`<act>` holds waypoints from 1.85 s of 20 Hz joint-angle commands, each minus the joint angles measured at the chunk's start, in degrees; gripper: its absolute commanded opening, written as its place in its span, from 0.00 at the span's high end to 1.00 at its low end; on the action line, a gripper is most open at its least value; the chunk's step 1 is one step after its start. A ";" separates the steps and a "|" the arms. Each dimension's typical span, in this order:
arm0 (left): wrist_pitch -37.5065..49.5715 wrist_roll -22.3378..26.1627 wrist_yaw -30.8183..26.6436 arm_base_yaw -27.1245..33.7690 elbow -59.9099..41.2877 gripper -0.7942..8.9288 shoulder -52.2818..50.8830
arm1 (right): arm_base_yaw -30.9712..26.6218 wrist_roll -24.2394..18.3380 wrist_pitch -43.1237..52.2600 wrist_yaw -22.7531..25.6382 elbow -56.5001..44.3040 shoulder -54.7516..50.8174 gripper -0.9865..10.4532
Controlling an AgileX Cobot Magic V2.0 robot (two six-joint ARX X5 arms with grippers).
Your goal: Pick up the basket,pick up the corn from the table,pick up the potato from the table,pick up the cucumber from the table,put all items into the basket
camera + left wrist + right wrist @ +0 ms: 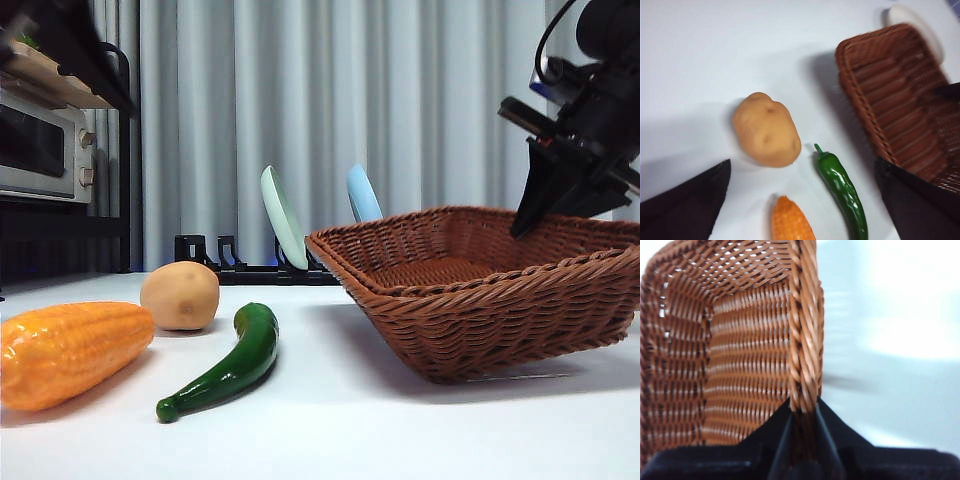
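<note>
Right gripper point(804, 412) clamped on the braided rim of the basket point(480, 300), which sat tilted, one side raised off the table point(350, 420).

The arm came in from the upper right, jaws pinching the rim's far-right edge. The left gripper point(800, 200) hovered with jaws spread wide above the potato point(766, 130), the cucumber point(842, 190) and the corn point(790, 220), all lying on the table left of the basket. The corn was cut off by the picture's edge in both views; the basket's right end ran out of view.
</note>
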 commanded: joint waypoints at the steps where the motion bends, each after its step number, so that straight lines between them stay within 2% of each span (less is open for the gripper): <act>1: -1.51 0.28 -4.20 -2.67 4.02 0.42 6.97 | -0.02 -0.02 0.59 -0.15 0.22 -1.73 0.93; 4: -4.50 -0.04 -11.34 -5.95 10.84 0.42 17.16 | -0.02 -0.02 0.57 -0.15 0.22 -3.78 0.93; 12: -7.04 -1.73 -22.25 -12.74 21.27 0.42 33.44 | 0.00 -0.02 0.26 -0.17 0.22 -5.51 0.93; 18: -5.51 -2.32 -22.05 -12.81 21.27 0.44 37.42 | 0.00 -0.04 0.24 -0.15 0.22 -5.51 0.93; 19: -5.20 -2.32 -21.92 -12.83 21.27 0.48 37.42 | 0.00 -0.04 0.26 -0.15 0.22 -5.51 0.93; 20: -5.14 -2.23 -21.92 -13.00 21.27 0.59 37.42 | 0.00 -0.04 0.26 -0.15 0.22 -5.51 0.93; 22: -5.49 0.52 -20.26 -13.11 21.27 0.95 37.42 | -0.02 -0.04 0.26 -0.15 0.22 -5.51 0.93; 26: -6.56 1.49 -19.78 -13.09 21.38 0.93 36.13 | 0.00 0.55 0.33 -0.15 0.22 -5.51 0.93; 30: -11.98 3.96 -14.49 -13.70 23.12 0.93 25.83 | 0.92 3.96 2.62 -0.20 0.22 -5.49 0.93; 31: -11.28 3.19 -12.74 -14.64 23.12 0.93 22.25 | 1.33 5.22 3.50 -0.20 0.22 -5.49 0.93; 34: -5.51 -0.63 -13.07 -19.28 23.12 0.93 14.40 | 3.23 8.44 4.00 -0.22 0.22 -5.46 0.93; 36: -0.37 -2.69 -13.42 -23.87 23.12 0.93 13.38 | 5.51 11.06 5.05 -0.22 0.22 -5.42 0.93; 37: 1.55 -3.65 -15.72 -26.29 23.12 0.93 14.05 | 6.80 12.74 6.01 -0.22 0.22 -5.42 0.93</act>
